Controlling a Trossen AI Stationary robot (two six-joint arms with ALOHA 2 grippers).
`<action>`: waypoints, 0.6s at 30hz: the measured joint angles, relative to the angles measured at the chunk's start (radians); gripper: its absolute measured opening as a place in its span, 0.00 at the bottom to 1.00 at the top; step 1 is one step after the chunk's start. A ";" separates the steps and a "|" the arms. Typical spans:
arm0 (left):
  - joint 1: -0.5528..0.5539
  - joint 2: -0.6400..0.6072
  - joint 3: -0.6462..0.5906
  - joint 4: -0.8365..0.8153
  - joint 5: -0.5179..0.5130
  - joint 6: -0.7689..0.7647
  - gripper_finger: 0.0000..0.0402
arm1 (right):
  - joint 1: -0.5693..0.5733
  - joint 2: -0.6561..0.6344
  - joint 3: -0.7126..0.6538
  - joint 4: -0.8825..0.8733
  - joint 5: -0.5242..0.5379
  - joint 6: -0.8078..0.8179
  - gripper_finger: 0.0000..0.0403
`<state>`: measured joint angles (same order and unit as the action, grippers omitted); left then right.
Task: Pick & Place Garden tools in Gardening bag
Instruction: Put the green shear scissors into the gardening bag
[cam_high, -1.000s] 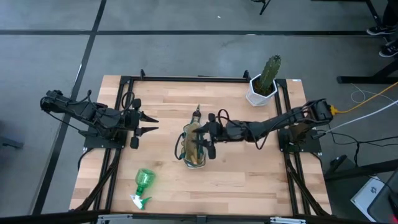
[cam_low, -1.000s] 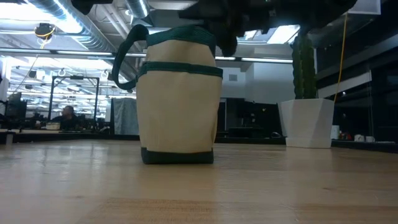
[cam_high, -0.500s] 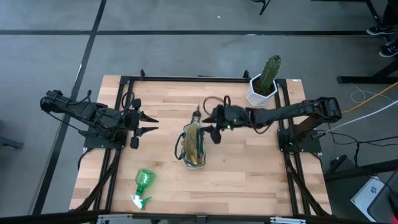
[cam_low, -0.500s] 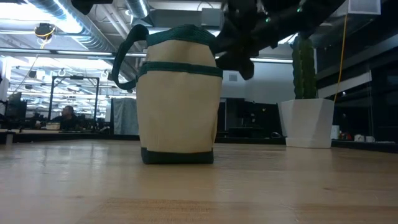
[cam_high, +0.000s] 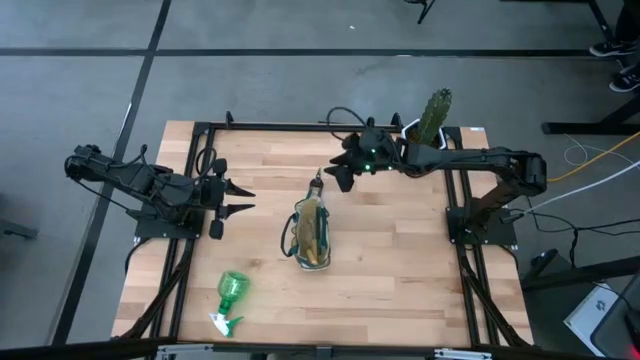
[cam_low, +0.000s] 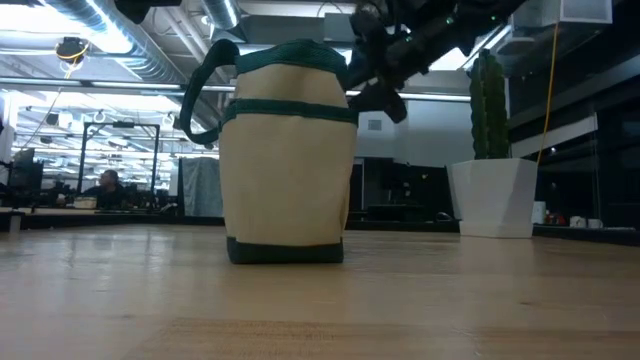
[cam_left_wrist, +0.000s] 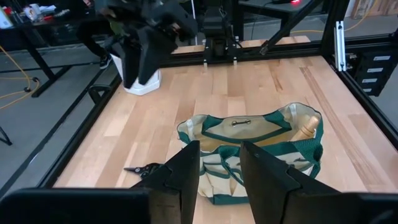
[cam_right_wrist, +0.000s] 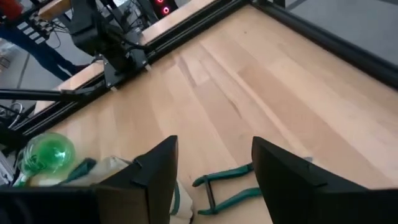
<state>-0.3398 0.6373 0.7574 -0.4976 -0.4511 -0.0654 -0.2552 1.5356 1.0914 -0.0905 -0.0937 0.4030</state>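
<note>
The cream gardening bag (cam_high: 312, 232) with green trim stands upright on its base mid-table, a wooden tool handle (cam_left_wrist: 308, 127) sticking out of it. Green-handled pruning shears (cam_right_wrist: 227, 186) lie flat on the table just beyond the bag's far end (cam_high: 318, 182). The green spray bottle (cam_high: 230, 300) lies on its side near the front left. My right gripper (cam_high: 332, 175) hovers open above the table, beyond the bag and over the shears, touching nothing. At the table's left side, my left gripper (cam_high: 240, 198) is open and empty.
A cactus in a white pot (cam_high: 425, 135) stands at the far right corner, close behind my right arm. Black frame rails (cam_high: 300, 126) run along the table's edges. Bare wood lies to the right of the bag and in front of it.
My right gripper has moved from over the bag's mouth and swung toward the table's far edge, rolling as it went and staying open. The bag and the other things have kept their places.
</note>
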 joint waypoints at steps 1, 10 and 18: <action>0.000 0.000 0.000 0.000 0.000 0.000 0.27 | -0.004 0.000 0.017 -0.017 0.000 -0.001 0.51; 0.000 0.000 0.000 0.000 0.000 0.000 0.27 | -0.021 0.060 0.135 -0.142 -0.068 -0.026 0.51; 0.000 0.000 0.000 0.000 0.000 0.000 0.28 | -0.063 0.191 0.274 -0.252 -0.137 -0.066 0.51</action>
<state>-0.3399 0.6376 0.7573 -0.4976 -0.4513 -0.0654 -0.3182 1.7269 1.3659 -0.3421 -0.2310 0.3375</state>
